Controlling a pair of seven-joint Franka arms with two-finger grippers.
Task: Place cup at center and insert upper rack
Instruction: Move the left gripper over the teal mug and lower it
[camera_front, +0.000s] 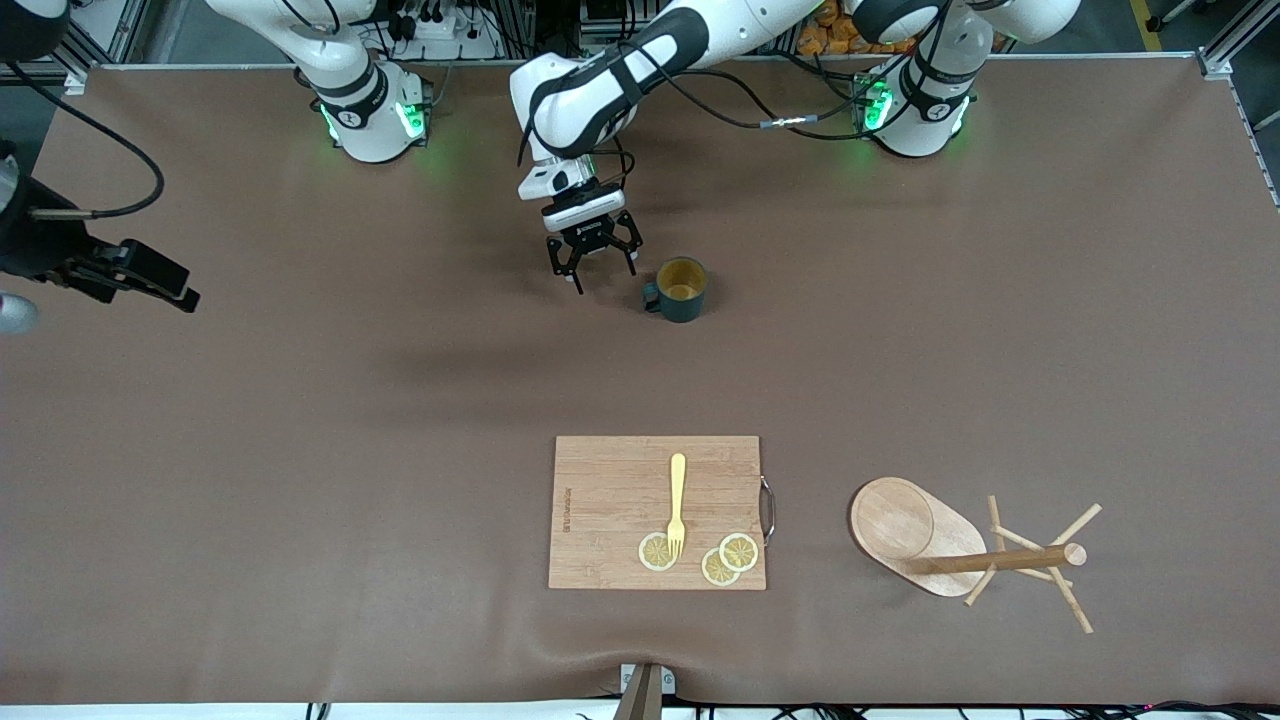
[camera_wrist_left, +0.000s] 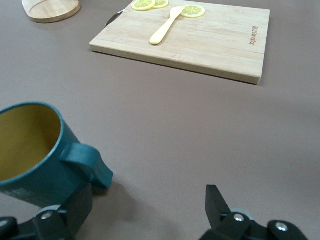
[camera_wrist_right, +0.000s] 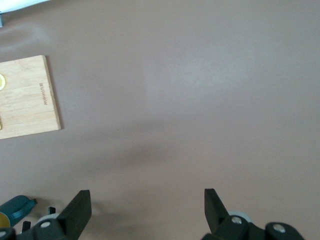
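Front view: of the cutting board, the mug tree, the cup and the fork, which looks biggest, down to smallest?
1. Cutting board, clearly largest.
2. Mug tree, standing upright on its base.
3. and 4. Fork and cup: not ranked; the fork is longer, the cup bulkier.

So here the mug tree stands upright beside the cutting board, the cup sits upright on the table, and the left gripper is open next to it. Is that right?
Yes. The mug tree is upright: the front view shows its base flat on the table, pole rising toward the camera, beside the cutting board. The rest holds: the cup sits upright and the left gripper is open next to it.
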